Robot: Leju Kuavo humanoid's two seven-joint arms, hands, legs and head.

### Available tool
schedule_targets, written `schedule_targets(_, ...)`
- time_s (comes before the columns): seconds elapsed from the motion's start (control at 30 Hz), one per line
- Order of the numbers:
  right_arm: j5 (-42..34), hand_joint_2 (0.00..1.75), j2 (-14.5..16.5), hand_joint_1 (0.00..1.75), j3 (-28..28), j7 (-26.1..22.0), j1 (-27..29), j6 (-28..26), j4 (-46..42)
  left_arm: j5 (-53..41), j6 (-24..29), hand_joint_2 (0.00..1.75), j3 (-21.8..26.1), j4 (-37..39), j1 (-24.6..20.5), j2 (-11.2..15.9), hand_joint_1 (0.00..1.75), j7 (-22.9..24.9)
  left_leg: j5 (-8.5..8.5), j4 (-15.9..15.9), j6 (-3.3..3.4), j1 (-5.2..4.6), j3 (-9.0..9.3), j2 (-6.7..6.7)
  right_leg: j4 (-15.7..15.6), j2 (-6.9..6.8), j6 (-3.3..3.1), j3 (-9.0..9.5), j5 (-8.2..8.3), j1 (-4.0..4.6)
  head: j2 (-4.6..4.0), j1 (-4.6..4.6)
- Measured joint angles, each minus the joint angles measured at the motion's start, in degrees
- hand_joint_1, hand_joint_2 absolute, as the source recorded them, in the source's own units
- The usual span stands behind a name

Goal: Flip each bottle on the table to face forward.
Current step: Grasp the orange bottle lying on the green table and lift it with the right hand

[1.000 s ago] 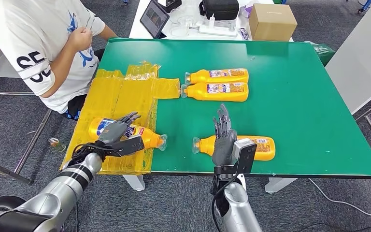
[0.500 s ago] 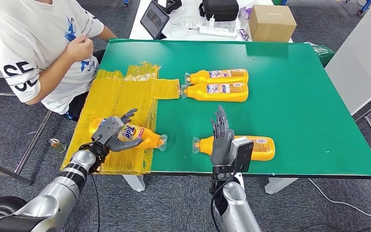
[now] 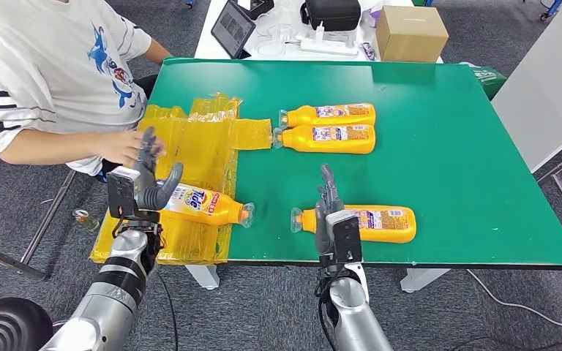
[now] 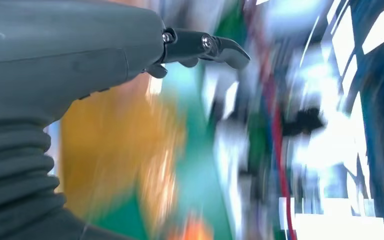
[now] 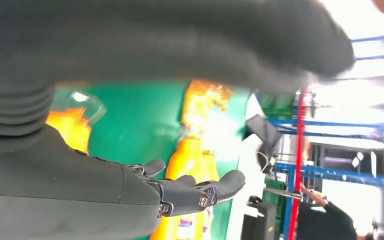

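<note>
While a person's hand (image 3: 126, 145) reaches in, left hand (image 3: 148, 178) at a bottle's (image 3: 203, 205) base, fingers spread, right hand (image 3: 327, 207) flat-fingered beside another bottle (image 3: 377, 222), green desk (image 3: 454, 146).

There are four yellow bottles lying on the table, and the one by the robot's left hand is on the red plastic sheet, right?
Not quite. The head view shows four yellow bottles lying down, and the bottle by the left hand does lie on a plastic sheet, but that sheet is yellow, not red. The other bottles lie on the green table.
</note>
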Motion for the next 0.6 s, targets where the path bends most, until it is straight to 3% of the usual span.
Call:
schedule_targets(0.1, 10.52, 1.75, -2.78, 0.00, 1.07, 3.93, -0.59, -3.20, -0.44, -4.59, 13.14, 1.75, -1.66, -8.36, 3.56, -0.56, 0.00, -1.79, 0.00, 0.00, 0.00, -0.02, -0.02, -0.06, -0.01, -0.03, 0.01, 0.02, -0.01, -0.02, 0.00, 0.01)
schedule_targets(0.2, 18.99, 1.75, -6.59, 0.00, 1.36, 7.73, -1.65, -3.83, -1.78, -6.04, 18.08, 1.75, -4.32, -16.63, 7.83, -0.78, 0.00, -2.03, -0.01, 0.01, 0.02, -0.05, -0.07, -0.12, -0.03, -0.05, 0.01, 0.01, -0.01, -0.06, 0.00, 0.03)
schedule_targets(0.47, 28.72, 1.75, -15.60, 0.00, 1.51, 16.06, -2.40, -0.82, -6.03, -3.94, 14.57, 1.75, -6.28, -25.19, 15.28, -1.45, 0.00, -1.99, -0.02, 0.02, 0.04, -0.05, -0.07, -0.12, -0.05, -0.04, 0.02, -0.01, 0.00, -0.05, 0.00, -0.01)
schedule_targets(0.6, 29.34, 1.75, -18.70, 0.00, 1.43, 16.84, -2.35, -0.16, -7.52, -3.52, 13.86, 1.75, -6.30, -26.40, 17.39, -1.68, 0.00, -1.99, -0.03, 0.02, 0.04, -0.05, -0.08, -0.10, -0.05, -0.01, 0.02, -0.04, 0.00, -0.04, 0.00, -0.01)
